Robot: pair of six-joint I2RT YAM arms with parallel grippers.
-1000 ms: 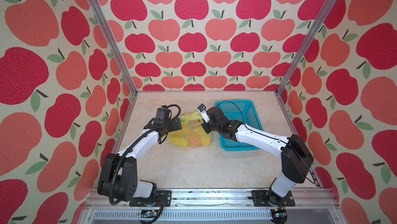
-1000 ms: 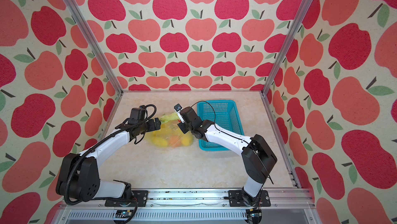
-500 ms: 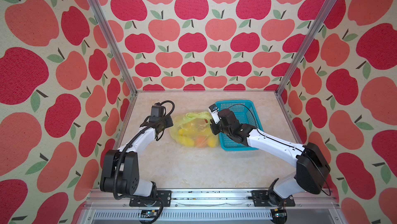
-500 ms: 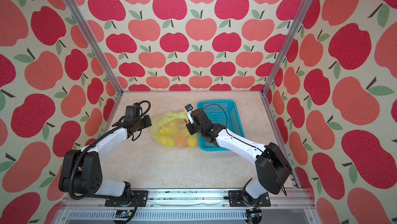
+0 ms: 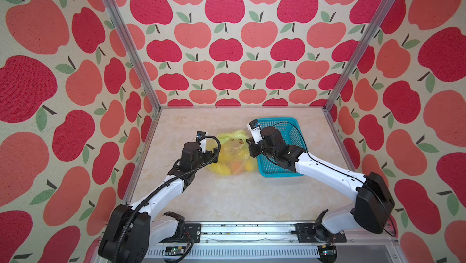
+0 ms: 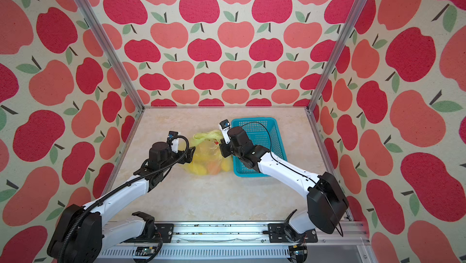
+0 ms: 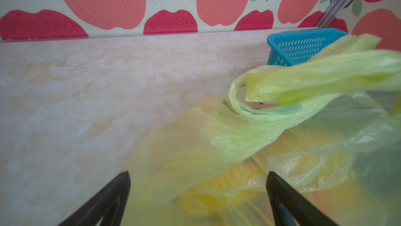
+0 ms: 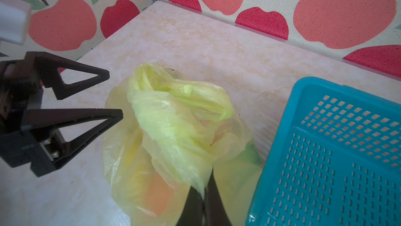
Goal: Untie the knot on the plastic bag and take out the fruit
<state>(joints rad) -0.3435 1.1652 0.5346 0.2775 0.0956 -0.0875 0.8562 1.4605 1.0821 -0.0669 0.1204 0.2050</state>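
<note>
plastic bag (image 5: 230, 157) on bench (image 5: 227, 198), against basket (image 5: 290, 133); thin limp slippery film, fruit (image 5: 235, 167) weighs it down; right claw (image 8: 202, 192) pressed together on a fold below knot (image 8: 180, 97); left claw (image 8: 115, 94) spread, empty, just beside bag; likely best hold: bunched handle loop, not body

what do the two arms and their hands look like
White link shells, black joints, bulky black shoulder housings. The left arm carries a ribbed black conduit, the right arm a thin black looping cable. A small white camera block sits at each wrist. The left hand has black, hollow triangular fingers; the right hand dark fingers too.
</note>
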